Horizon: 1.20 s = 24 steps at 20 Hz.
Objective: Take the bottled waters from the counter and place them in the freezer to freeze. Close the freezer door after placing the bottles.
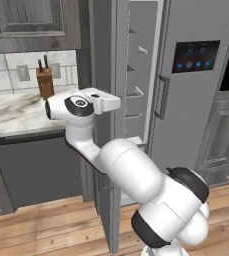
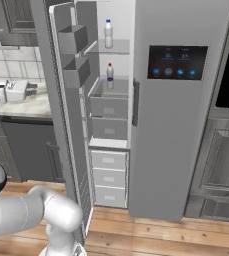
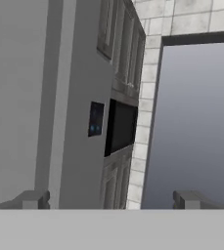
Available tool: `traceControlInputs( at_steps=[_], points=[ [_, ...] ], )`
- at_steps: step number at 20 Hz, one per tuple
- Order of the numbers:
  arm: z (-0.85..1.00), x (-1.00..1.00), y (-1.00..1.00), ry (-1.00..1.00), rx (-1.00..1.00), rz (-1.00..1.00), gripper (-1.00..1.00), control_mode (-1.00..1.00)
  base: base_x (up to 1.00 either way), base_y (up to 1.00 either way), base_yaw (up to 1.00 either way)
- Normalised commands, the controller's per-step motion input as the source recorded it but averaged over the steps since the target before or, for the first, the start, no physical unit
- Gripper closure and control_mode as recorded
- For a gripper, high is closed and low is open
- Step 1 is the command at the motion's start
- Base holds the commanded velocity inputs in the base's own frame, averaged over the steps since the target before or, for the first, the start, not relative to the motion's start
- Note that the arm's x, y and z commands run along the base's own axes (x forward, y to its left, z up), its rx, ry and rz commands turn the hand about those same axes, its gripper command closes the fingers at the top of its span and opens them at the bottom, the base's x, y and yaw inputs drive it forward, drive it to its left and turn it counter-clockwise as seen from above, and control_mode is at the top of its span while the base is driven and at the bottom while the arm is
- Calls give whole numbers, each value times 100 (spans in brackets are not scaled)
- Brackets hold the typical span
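On counter (image 1: 11, 117): knife block (image 1: 45, 80) | freezer door (image 2: 63, 125) ajar | floor (image 2: 161, 235) prob. wood

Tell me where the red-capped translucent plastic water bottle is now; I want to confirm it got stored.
In the right base view, the red-capped translucent plastic water bottle stands upright on a shelf inside the open grey freezer, one shelf below the blue-capped bottle.
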Motion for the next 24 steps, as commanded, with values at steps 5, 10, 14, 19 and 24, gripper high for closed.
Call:
traceControlInputs(
  at_steps=[5,10,14,19,24],
  points=[
    [-7,0,51,0,-7,0,-100,-100,0,0,0],
    [-3,13,48,0,-5,0,-100,-100,0,0,0],
    [-1,45,8,0,-1,-4,-100,-100,0,0,0],
    [-4,51,0,0,0,-3,-100,-100,0,0,0],
    [-1,25,0,0,0,-1,-100,-100,0,0,0]
  ],
)
